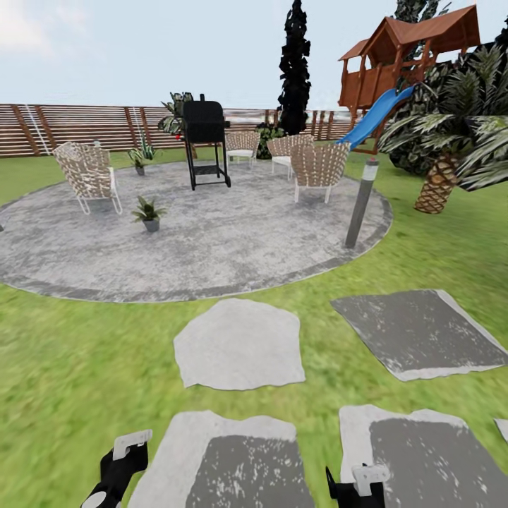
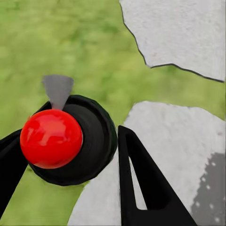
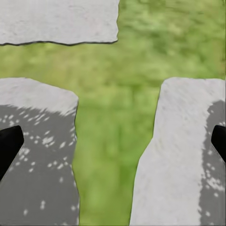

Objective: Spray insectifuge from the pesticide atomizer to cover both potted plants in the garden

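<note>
Two potted plants stand on the round grey paving point(image 1: 233, 240) of the garden. One potted plant point(image 1: 149, 213) sits near the paving's left middle, the other point(image 1: 139, 161) farther back by the wicker chair. The pesticide atomizer is in my left gripper. My left gripper point(image 1: 121, 458) hangs low over the lawn beside a stepping stone, holding the pesticide atomizer. My right gripper point(image 1: 360, 487) is also low, its fingers point(image 3: 9, 143) spread wide over two stepping stones, holding nothing.
A black grill point(image 1: 205, 141) and wicker chairs point(image 1: 88, 173) stand on the paving. A grey bollard light point(image 1: 361, 204) is at its right edge, with a palm point(image 1: 441, 180) beyond. Flat stepping stones point(image 1: 240, 346) lie ahead. The atomizer's red ball point(image 2: 51, 138) and black top show between the left gripper's fingers.
</note>
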Controlling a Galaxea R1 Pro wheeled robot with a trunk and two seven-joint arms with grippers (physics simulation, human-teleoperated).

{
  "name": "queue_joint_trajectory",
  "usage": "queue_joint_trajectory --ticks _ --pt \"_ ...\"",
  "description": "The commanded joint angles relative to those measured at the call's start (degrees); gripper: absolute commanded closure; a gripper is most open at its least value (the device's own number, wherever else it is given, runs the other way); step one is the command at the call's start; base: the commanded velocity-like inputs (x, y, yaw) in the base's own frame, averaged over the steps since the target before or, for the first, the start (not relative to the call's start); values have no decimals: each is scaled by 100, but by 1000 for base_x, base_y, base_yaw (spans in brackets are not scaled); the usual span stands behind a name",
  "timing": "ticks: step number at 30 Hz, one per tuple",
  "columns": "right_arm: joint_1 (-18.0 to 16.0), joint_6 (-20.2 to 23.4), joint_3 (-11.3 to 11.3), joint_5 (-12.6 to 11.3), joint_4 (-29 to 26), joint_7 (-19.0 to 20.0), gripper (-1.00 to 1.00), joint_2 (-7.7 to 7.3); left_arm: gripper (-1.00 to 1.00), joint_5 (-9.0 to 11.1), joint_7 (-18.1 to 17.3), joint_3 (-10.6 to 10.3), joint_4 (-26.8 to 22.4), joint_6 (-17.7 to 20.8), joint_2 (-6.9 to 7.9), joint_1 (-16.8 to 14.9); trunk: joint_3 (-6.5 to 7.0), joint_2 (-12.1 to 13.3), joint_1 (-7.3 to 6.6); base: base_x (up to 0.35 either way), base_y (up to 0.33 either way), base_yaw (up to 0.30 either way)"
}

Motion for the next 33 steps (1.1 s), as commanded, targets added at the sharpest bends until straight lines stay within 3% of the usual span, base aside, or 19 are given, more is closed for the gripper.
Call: queue_joint_trajectory --ticks 1,33 --pt "-3 -15 -1 40 3 -3 -100 -1 100 6 7 6 4 -19 -1 -4 -5 -1 2 339 0 0" --pt "-1 -15 -7 22 12 6 -100 -1 100 6 7 11 4 -12 8 3 -5 -1 2 339 0 0"
